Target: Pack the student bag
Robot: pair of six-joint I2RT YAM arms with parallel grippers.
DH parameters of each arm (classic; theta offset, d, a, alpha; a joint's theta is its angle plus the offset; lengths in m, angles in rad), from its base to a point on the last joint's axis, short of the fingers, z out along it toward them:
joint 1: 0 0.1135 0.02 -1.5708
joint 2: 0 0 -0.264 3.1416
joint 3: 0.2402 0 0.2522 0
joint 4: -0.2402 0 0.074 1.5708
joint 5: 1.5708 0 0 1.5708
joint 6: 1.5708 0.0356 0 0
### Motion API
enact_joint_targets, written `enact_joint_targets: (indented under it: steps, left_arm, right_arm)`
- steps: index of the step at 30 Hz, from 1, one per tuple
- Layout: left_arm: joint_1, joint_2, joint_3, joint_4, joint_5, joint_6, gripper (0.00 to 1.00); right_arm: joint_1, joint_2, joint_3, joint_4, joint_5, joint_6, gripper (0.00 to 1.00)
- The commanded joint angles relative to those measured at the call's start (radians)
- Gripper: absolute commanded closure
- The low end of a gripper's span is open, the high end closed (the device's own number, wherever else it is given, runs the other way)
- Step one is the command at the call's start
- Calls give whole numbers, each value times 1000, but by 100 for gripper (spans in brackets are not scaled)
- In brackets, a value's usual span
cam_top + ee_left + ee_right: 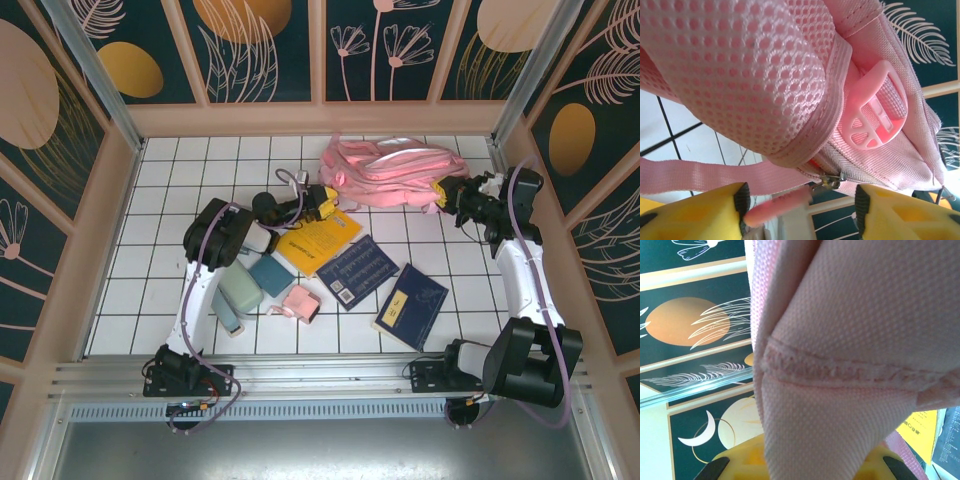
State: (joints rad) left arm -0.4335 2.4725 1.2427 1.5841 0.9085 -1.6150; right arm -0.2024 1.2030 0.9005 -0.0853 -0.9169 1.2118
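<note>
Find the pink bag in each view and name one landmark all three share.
Top external: bag at the back of the table, right of centre.
Left wrist: bag close up, across most of the frame.
Right wrist: bag close up, centre and right.
Shared landmark: the dark leaf-patterned wall.

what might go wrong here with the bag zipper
The left fingers stand apart around the zipper pull, which is thin and angled; closing could miss it or catch the strap nearby. The right fingers pinch only a fold of the student bag, which might slip when the zipper is tugged.
</note>
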Motion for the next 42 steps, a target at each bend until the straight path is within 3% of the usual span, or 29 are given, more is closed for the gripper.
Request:
enact_joint_targets:
  steps: [1, 14, 21, 29, 42]
  left_arm:
    - [-14, -47, -11, 247, 16, 19, 31]
    - [-24, -46, 15, 236, 20, 41, 31]
    - [-18, -55, 7, 112, 4, 143, 22]
    - [-17, -72, 69, -22, -5, 239, 20]
    - [-16, -58, 24, 20, -11, 234, 19]
  right_arm:
    - [-1, -22, 5, 78, -58, 5, 100]
    - [0, -10, 16, 62, -55, -10, 100]
    - [0, -12, 44, 43, -59, -11, 100]
    - [7, -27, 47, 48, -63, 11, 100]
    - [5, -25, 69, 39, -63, 14, 100]
